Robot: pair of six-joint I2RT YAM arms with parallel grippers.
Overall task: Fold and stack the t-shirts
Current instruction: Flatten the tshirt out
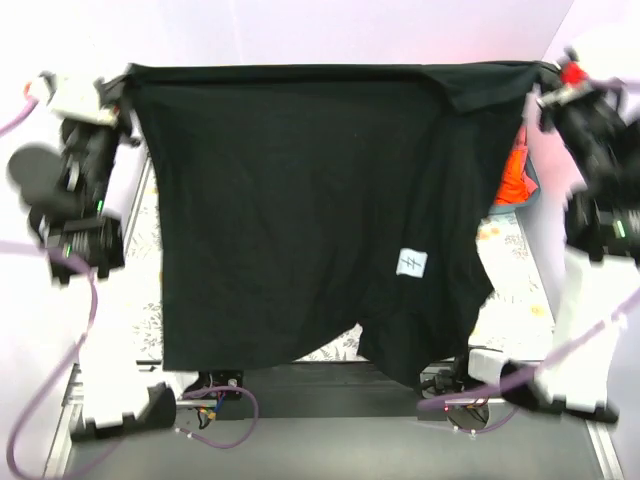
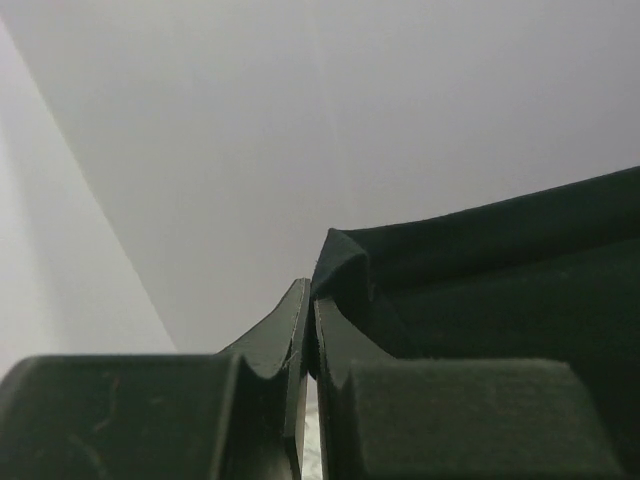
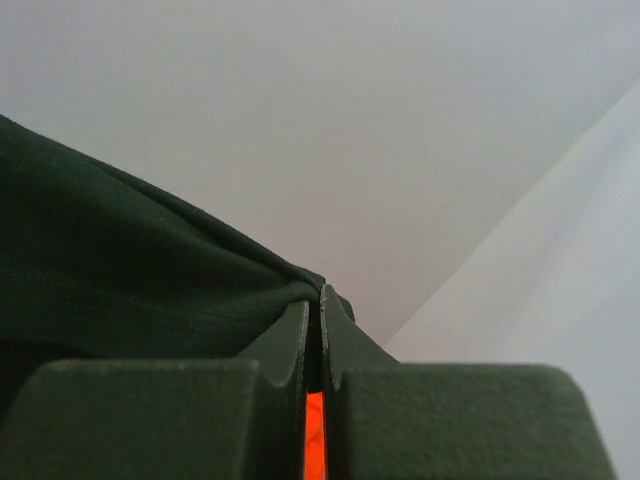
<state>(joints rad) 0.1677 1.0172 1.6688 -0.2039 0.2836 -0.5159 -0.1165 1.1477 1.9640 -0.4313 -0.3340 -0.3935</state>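
Item: black shirt (image 1: 300,210), held aloft and spread between the left gripper (image 2: 308,305) and right gripper (image 3: 320,305), each pinched tight on a top corner. Risk: a thin corner pinch may slip, or uneven lowering may bunch the ragged lower edge. Obscured: most of the table (image 1: 520,300) and orange shirt (image 1: 515,175) lie behind the cloth.

I read the large black cloth t-shirt (image 1: 300,200) as soft, matt knit, its small white label (image 1: 412,262) smooth. The left gripper's dark fingers (image 2: 275,345) look matt, faintly scuffed plastic.
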